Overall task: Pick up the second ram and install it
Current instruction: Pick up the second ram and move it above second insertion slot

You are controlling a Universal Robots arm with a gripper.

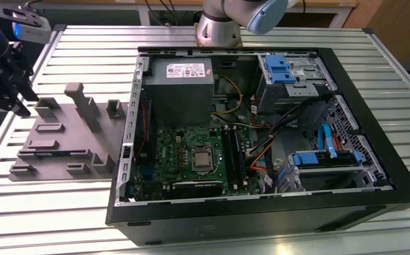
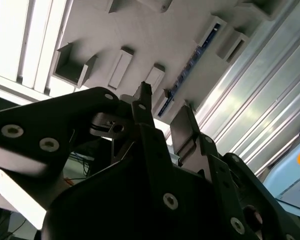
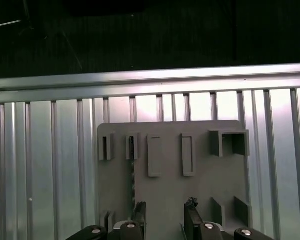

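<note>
- The gripper (image 1: pixel 9 98) hangs at the exterior view's left, above the far-left edge of the grey fixture (image 1: pixel 70 143) and touching nothing
- In the first wrist view its two dark fingers (image 3: pixel 140 215) stand spread apart, with bare fixture (image 3: pixel 170 190) showing in the gap between them; they pinch nothing
- The second ram (image 3: pixel 132 175) stands on edge in a narrow slot of the fixture, a thin dark strip with a toothed edge running between two upright blocks
- In the first wrist view the strip's near end lies just beside one finger, not in the gap
- In the second wrist view the ram (image 2: pixel 190 65) shows as a thin blue-green line in the fixture (image 2: pixel 120 30), beyond the parted fingertips (image 2: pixel 182 120) and apart from them
- The fixture lies flat on the slatted metal table (image 1: pixel 49 212), just beside the open computer case (image 1: pixel 261 223), on the case's side toward the exterior view's left
- Inside the case the green motherboard (image 1: pixel 169 154) lies flat with a silver processor in its socket (image 1: pixel 202 159), long black slots beside it, and the grey power supply (image 1: pixel 180 85) behind
- I cannot tell whether a stick sits in those slots
- The arm (image 1: pixel 219 24) rises from the table's far edge behind the case
</note>
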